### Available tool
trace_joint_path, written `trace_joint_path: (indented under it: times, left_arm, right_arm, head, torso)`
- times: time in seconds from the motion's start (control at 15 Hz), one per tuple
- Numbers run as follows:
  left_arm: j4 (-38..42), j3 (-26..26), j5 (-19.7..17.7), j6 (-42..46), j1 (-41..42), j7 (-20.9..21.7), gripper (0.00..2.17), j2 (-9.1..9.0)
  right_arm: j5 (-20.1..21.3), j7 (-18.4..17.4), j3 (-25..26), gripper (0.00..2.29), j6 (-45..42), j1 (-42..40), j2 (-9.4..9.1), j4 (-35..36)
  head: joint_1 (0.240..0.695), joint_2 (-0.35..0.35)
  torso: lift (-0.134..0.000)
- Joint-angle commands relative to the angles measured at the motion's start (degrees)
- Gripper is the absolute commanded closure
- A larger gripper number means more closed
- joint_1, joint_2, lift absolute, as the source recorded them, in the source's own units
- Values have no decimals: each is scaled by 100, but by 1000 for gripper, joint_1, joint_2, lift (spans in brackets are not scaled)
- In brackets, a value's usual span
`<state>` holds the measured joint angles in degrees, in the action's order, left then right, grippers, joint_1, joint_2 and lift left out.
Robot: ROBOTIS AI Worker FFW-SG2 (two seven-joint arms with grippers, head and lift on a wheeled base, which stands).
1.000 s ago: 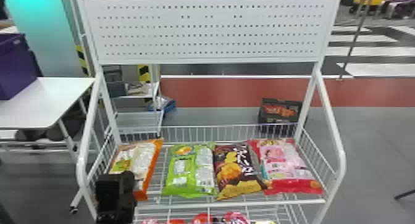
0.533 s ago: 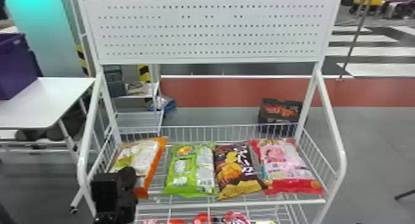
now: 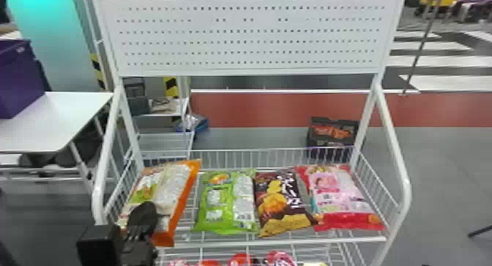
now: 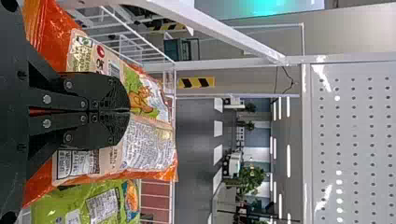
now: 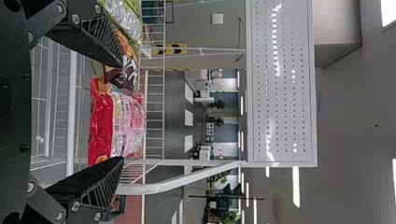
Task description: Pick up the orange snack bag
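My left gripper (image 3: 143, 215) is closed on one orange snack bag (image 3: 172, 181), my right gripper (image 5: 120, 112) is wide open, empty; three other bags (image 3: 225, 203) lie on the shelf (image 3: 274, 243)

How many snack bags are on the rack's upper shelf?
4. In a row, left to right: the orange bag, the green bag, the dark brown bag and the red and pink bag. None seems hidden.
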<state>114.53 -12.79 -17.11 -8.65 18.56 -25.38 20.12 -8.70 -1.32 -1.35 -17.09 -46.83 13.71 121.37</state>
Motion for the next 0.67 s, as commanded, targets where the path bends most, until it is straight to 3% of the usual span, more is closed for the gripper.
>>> trace_joint_path:
  times: [0.0,0.2,0.6]
  left_arm:
    - [465,145,-3,113,552,16,1436,89]
    - [702,145,-3,552,1062,16,1436,221]
    - [878,391,-3,1713,2116,60,1436,265]
  right_arm:
    - [0,0,-15,194,18,16,0,-17]
    - [0,0,-24,194,0,34,0,-52]
    - [-9,0,-32,194,0,42,9,-61]
  head:
    - [499,0]
    - [499,0]
    - [499,0]
  torso:
    - [0]
    - [0]
    - [0]
